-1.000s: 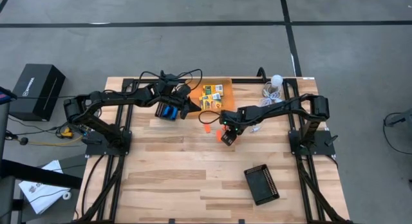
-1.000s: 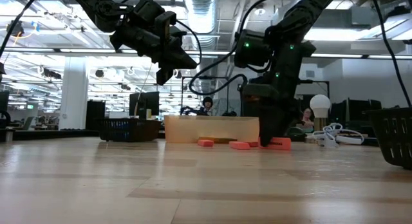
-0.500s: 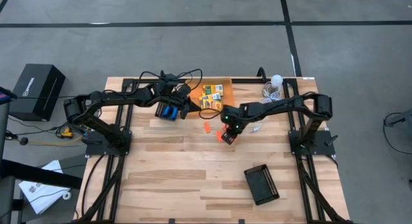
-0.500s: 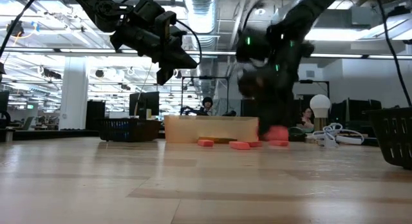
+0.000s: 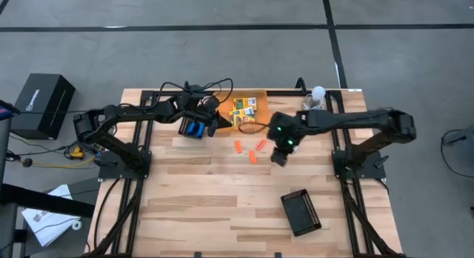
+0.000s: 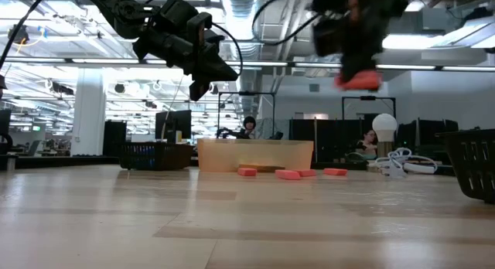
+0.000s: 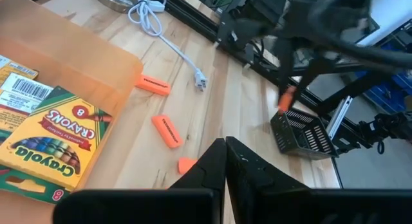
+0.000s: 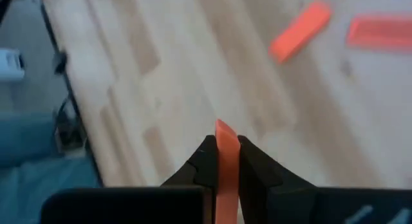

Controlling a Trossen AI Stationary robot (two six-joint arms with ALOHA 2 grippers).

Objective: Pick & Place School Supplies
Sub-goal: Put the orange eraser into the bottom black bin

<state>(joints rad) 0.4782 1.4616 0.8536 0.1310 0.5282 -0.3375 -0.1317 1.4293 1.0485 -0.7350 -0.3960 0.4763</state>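
A grey concrete floor with dark tape lines surrounds the wooden table in the high view. At the far side sits an orange tray holding crayon boxes, with a blue-handled tool to its left. The left gripper hangs beside that tray's left edge. The right gripper is right of centre, above the table; three orange sticks lie loose just left of it. A black ridged tray rests nearer, to the right.

In the low view, the open workshop stretches behind the table. The right gripper is raised well clear of the wood, carrying an orange stick, while other sticks lie in front of the tray.

The left wrist view shows this arm's fingers pressed together on nothing, above a crayon box and loose sticks; the black tray lies beyond.

The right wrist view shows the fingers pinched on the orange stick, which stands upright between them over bare planks.

Judging from this, the carry step is in hand: the stick is lifted and awaits placement. The next move likely calls for travelling to a container, the black ridged tray seeming nearest, and lowering before letting go.
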